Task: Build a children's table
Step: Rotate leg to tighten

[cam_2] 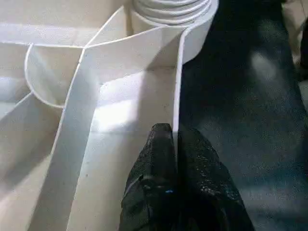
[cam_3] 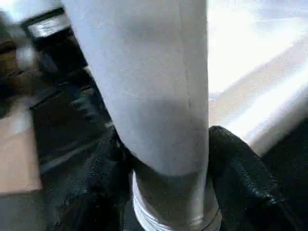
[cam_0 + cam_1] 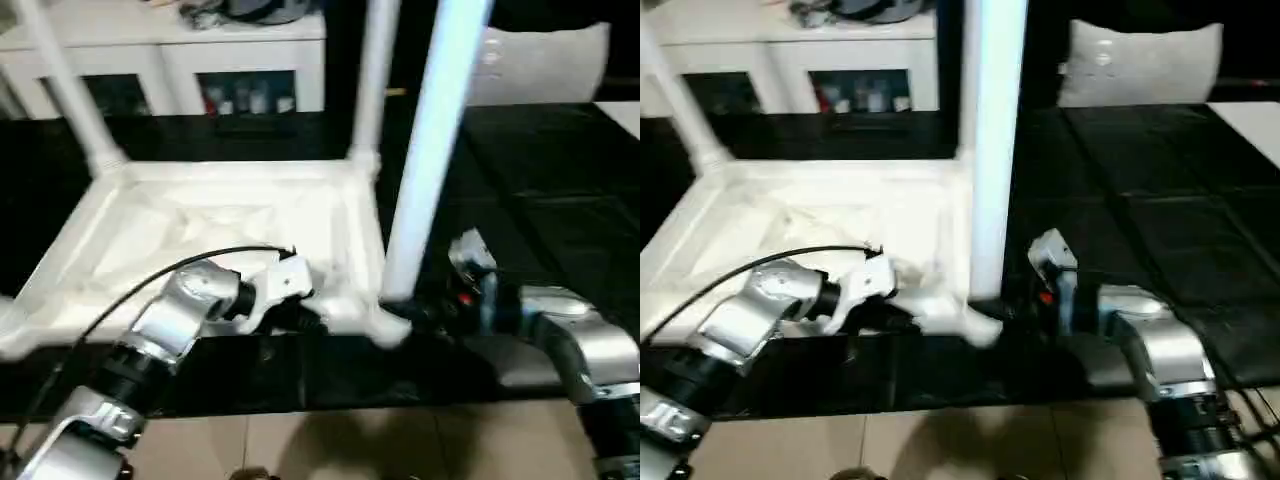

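Dark worktop; tabletop (image 3: 230,235) upside down, two legs in. Left gripper (image 1: 174,144) pinches its rim. Right gripper (image 2: 163,192) straddles third leg (image 3: 430,150) at near socket; next: seat it.

Table top (image 3: 200,215): white plastic, smooth with a soft sheen; thin moulded ribs on the underside.
Leg by my right gripper (image 3: 430,150): smooth white plastic, slightly glossy, ridged at the socket end.
My left gripper (image 1: 174,144): black fingers, finely grained, faintly shiny.
My forearms (image 3: 190,300): brushed silver metal, bright highlights.
Worktop (image 3: 560,230): black, matt, faint seams between panels.
Cabinet (image 3: 170,45): white painted finish, glass fronts.
Cushion (image 3: 1140,62): white cloth, soft-looking.
Floor (image 3: 330,445): beige tiles, dull shine.
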Robot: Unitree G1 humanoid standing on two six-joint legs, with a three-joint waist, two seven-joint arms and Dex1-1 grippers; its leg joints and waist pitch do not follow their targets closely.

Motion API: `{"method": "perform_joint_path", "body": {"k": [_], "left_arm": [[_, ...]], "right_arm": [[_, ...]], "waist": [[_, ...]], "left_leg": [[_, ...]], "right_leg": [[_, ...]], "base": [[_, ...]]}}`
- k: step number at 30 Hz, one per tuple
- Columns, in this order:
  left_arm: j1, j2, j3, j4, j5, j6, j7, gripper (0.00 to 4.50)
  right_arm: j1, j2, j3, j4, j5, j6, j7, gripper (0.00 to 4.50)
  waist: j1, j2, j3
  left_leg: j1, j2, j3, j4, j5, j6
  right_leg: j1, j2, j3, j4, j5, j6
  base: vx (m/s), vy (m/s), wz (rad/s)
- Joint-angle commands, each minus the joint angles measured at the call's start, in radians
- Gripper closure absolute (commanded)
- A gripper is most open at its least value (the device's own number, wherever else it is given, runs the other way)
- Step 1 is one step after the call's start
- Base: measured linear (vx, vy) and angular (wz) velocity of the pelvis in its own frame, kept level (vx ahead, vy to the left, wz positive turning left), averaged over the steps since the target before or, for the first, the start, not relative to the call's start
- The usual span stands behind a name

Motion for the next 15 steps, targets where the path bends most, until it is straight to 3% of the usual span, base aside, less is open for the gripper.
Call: {"method": "perform_joint_path", "body": {"k": [1,3,4,6,7,8,12,13,15], "left_arm": [[-0.020,-0.071,0.012,-0.019,-0.026,0.045,0.087,4.50],[-0.035,-0.138,0.038,-0.005,-0.015,0.113,0.202,4.50],[-0.036,-0.141,0.039,-0.005,-0.014,0.114,0.206,4.50],[-0.062,-0.226,0.073,0.033,0.001,0.131,0.342,4.50],[-0.068,-0.248,0.080,0.042,0.005,0.128,0.372,4.50],[-0.071,-0.262,0.084,0.045,0.008,0.130,0.390,4.50],[-0.070,-0.253,0.056,0.032,0.030,0.106,0.376,4.50],[-0.070,-0.253,0.056,0.032,0.030,0.106,0.376,4.50],[-0.064,-0.235,0.044,0.020,0.033,0.092,0.357,4.50]], "right_arm": [[-0.030,0.072,0.041,0.001,-0.016,0.033,-0.100,2.48],[-0.048,0.149,0.009,0.019,-0.060,0.077,-0.277,2.49],[-0.048,0.152,0.008,0.020,-0.061,0.079,-0.283,2.50],[-0.060,0.216,0.007,0.035,-0.109,0.051,-0.404,2.50],[-0.059,0.233,0.006,0.039,-0.099,0.036,-0.406,2.50],[-0.058,0.245,0.005,0.039,-0.090,0.029,-0.409,1.96],[-0.048,0.246,0.001,0.028,-0.086,0.002,-0.395,1.73],[-0.048,0.246,0.001,0.028,-0.086,0.002,-0.395,1.47],[-0.043,0.239,-0.009,0.026,-0.082,-0.006,-0.382,1.36]], "waist": [[-0.001,-0.016,-0.057],[-0.017,-0.015,-0.057],[-0.017,-0.015,-0.057],[-0.024,-0.016,-0.057],[-0.025,-0.017,-0.060],[-0.023,-0.017,-0.061],[-0.017,-0.018,-0.063],[-0.016,-0.017,-0.063],[-0.015,-0.016,-0.060]], "left_leg": [[-0.007,0.021,-0.006,-0.072,-0.165,0.030],[-0.011,0.016,-0.009,-0.071,-0.158,0.029],[-0.011,0.016,-0.009,-0.071,-0.158,0.029],[-0.008,0.014,-0.005,-0.068,-0.150,0.041],[-0.007,0.014,-0.005,-0.067,-0.146,0.042],[-0.008,0.014,-0.005,-0.068,-0.138,0.050],[-0.013,0.018,-0.006,-0.070,-0.110,0.076],[-0.013,0.019,-0.006,-0.070,-0.106,0.080],[-0.013,0.020,-0.006,-0.072,-0.122,0.081]], "right_leg": [[0.057,-0.053,0.040,-0.096,-0.479,-0.081],[0.059,-0.053,0.036,-0.098,-0.479,-0.077],[0.059,-0.053,0.036,-0.098,-0.479,-0.077],[0.054,-0.049,0.038,-0.103,-0.471,-0.074],[0.054,-0.049,0.037,-0.103,-0.460,-0.076],[0.056,-0.049,0.037,-0.102,-0.444,-0.078],[0.060,-0.050,0.041,-0.091,-0.353,-0.099],[0.060,-0.050,0.043,-0.088,-0.332,-0.108],[0.061,-0.051,0.043,-0.088,-0.333,-0.116]], "base": [[0.000,0.000,0.00],[0.000,0.000,0.00],[0.000,0.000,0.00],[0.000,0.000,0.00],[0.000,0.000,0.00],[0.000,0.000,0.00],[0.000,0.000,0.00],[0.000,0.000,0.00],[0.000,0.000,0.00]]}}
